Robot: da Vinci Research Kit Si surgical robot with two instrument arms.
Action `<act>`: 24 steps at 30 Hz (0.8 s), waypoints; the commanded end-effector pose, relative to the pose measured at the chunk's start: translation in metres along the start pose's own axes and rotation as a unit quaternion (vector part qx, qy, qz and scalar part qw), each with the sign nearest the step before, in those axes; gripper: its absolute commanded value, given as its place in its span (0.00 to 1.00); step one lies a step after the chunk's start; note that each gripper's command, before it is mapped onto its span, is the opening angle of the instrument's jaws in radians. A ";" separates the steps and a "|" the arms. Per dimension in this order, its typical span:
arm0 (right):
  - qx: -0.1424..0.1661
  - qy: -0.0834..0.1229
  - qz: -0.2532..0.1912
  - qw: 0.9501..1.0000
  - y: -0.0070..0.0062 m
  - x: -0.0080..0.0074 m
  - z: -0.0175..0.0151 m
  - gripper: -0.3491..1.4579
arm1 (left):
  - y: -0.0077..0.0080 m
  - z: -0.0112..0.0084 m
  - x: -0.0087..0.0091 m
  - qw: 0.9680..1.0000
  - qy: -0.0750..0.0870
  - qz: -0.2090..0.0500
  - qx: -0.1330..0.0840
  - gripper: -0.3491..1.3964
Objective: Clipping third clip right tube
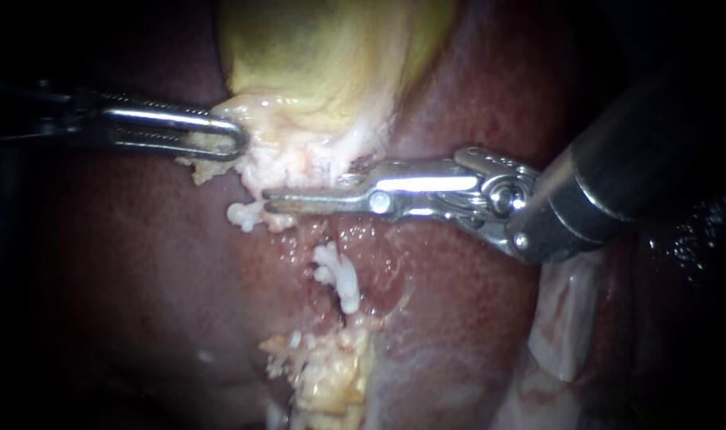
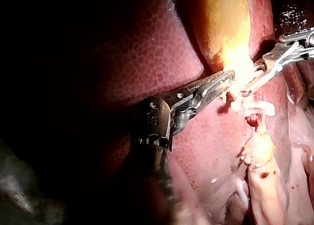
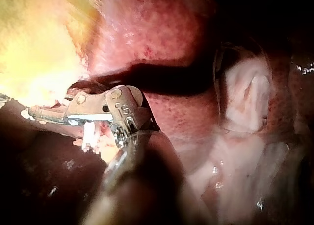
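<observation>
Shiny metal right instrument (image 1: 269, 201), seemingly wet liver (image 1: 140, 263)

Two white clips lie on red tissue below the gallbladder (image 1: 315, 48); a third white clip (image 1: 247, 215) sits near its pale neck.

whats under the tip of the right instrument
Visible: pale tissue below the gallbladder, and a white clip showing by the tip. Whatever lies beneath the right instrument is covered.
</observation>
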 end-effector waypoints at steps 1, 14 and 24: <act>-0.001 -0.001 0.001 1.000 0.0000 0.0000 0.0000 0.25 | 0.0000 0.0000 0.0000 1.000 0.000 0.000 0.000 0.00; 0.001 -0.007 -0.020 1.000 0.0001 -0.0002 -0.0018 0.46 | -0.0003 -0.0005 -0.0002 1.000 -0.001 0.001 -0.002 0.00; -0.026 -0.029 -0.043 0.998 0.0025 -0.0003 -0.0056 0.46 | -0.0003 -0.0006 -0.0002 1.000 -0.001 0.001 -0.002 0.00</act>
